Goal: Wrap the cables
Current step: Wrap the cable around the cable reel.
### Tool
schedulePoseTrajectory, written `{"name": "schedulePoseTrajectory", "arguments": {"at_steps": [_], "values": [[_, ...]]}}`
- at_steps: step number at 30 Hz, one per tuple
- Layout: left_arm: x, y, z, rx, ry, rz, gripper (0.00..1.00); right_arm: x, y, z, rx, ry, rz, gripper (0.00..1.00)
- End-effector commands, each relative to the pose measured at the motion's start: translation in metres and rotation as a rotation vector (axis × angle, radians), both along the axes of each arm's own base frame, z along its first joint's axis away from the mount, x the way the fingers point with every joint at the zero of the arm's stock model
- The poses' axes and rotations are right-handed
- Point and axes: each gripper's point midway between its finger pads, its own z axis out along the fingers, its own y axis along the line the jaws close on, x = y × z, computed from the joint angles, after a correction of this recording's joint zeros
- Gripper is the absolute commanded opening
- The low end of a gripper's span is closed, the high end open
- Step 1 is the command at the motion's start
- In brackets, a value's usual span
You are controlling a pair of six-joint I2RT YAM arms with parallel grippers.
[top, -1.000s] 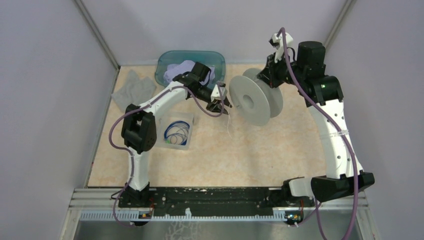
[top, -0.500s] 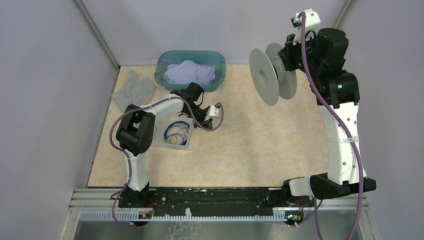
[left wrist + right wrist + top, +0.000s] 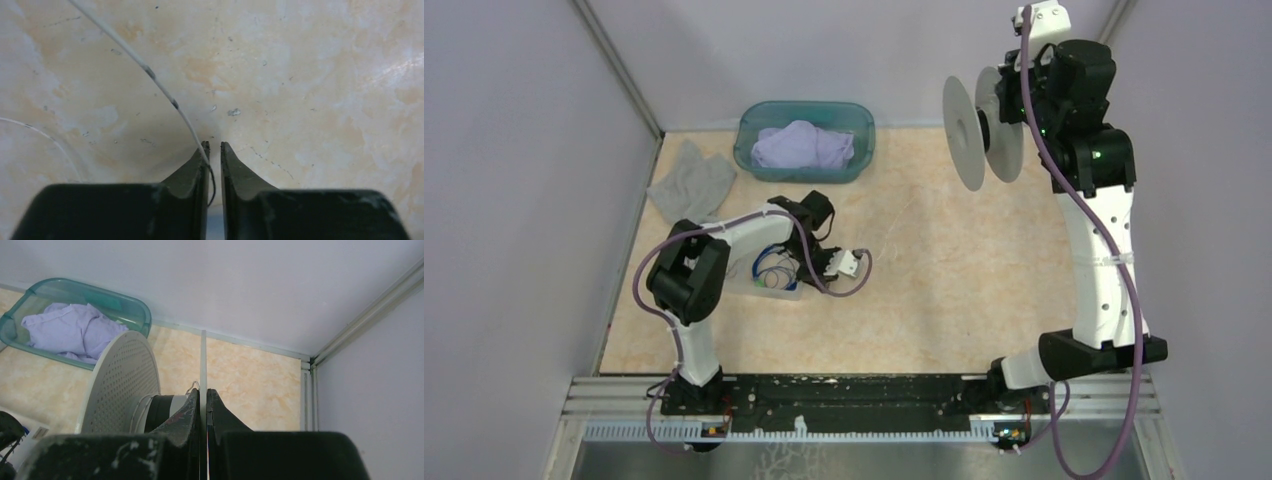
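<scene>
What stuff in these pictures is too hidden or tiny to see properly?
Blue cables, top view: the left arm covers much of their clear tray, so loops can't be counted.
Whitish cable, left wrist view: cut off by the top edge; too thin to follow from above.
Left end effector, same view: unclear whether it pinches that cable.
Spool, right wrist view: the right end effector hides much of its hub.

Your right pincer (image 3: 203, 396) pinches the thin rim of the grey spool (image 3: 125, 380), with the teal tub (image 3: 137, 310) of lilac cloth (image 3: 75, 330) behind on the bench (image 3: 250, 375).
</scene>
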Motion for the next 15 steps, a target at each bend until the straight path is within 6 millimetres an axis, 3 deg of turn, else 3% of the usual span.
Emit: {"name": "schedulePoseTrajectory", "arguments": {"at_steps": [1, 8, 15], "values": [[-0.006, -0.001, 0.012, 0.010, 0.016, -0.039, 0.24, -0.005, -0.004, 0.051, 0.025, -0.160, -0.003, 0.00], [0.005, -0.037, 0.078, -0.220, 0.004, -0.032, 0.58, -0.006, 0.014, 0.032, 0.041, -0.092, 0.092, 0.00], [0.032, -0.067, 0.144, -0.433, 0.043, 0.059, 0.89, -0.015, 0.035, 0.022, 0.093, -0.052, 0.197, 0.00]]}}
